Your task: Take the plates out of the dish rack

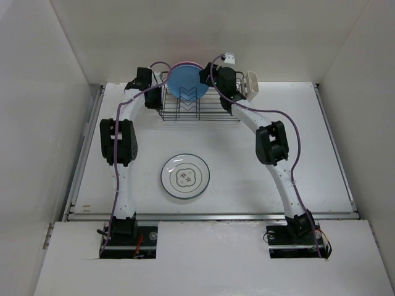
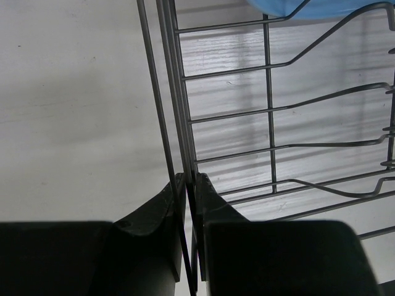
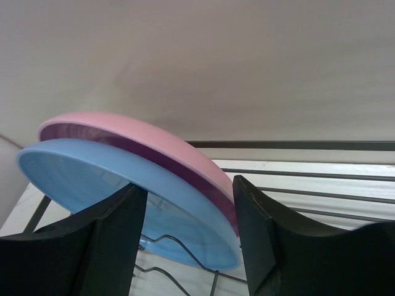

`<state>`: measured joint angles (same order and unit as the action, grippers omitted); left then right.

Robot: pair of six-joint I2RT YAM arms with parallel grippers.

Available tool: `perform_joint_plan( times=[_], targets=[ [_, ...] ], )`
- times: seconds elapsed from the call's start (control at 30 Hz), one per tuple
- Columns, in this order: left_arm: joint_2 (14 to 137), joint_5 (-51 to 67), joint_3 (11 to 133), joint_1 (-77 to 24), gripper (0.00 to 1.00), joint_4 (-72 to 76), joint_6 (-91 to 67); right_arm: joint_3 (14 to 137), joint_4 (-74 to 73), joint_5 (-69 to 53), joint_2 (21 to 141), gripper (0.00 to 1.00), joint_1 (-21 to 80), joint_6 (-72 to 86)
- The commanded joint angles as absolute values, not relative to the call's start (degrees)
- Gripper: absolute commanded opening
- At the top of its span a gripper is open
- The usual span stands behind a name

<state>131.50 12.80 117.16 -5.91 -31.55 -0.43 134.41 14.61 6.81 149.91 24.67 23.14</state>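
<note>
Two plates stand racked, right gripper seemingly straddling both.

Pink plate: hidden behind blue plate in the top view, only a thin far rim shown. Blue plate: right edge covered by fingers of right gripper; cut by the left wrist view's top edge. Dish rack: right part cut off there. White plate: centre motif too small to be read.

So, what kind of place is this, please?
Probably a robot test cell, not a kitchen: white walls enclose the table, the left arm and right arm are bolted at its edge, with one dish rack on it.
</note>
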Motion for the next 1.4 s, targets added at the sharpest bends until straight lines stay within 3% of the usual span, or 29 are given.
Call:
perform_joint_plan(
  times=[0.0,0.23,0.27,0.3,0.37,0.57,0.73,1.37],
  targets=[
    [130.9,12.5,119.7,-6.5,0.00,-40.1,10.2,137.0,20.7,4.9,151.5,0.62,23.7,24.3],
    [130.9,14.1,119.7,-6.5,0.00,-41.9,9.6,134.0,21.3,-6.9,151.8,0.44,23.7,27.1],
    [130.9,14.1,119.7,-6.5,0.00,-42.4,9.6,132.9,21.3,-6.9,151.1,0.39,23.7,27.1],
    [130.9,14.1,119.7,-6.5,0.00,-42.5,8.7,130.4,21.3,-6.9,149.5,0.24,23.7,27.1],
    [130.9,14.6,119.7,-6.5,0.00,-42.5,8.2,127.8,21.3,-6.9,147.8,0.17,23.7,27.1],
    [130.9,14.1,118.7,-6.5,0.00,-41.8,6.4,120.9,23.4,-4.6,141.0,0.17,23.7,25.0],
    [130.9,13.5,118.7,-6.5,0.00,-40.7,5.9,120.9,22.9,-4.0,138.6,0.01,23.7,23.5],
    [130.9,11.4,118.1,-6.5,0.00,-38.9,4.0,114.7,28.7,-7.4,129.7,0.00,23.7,21.8]
  ],
)
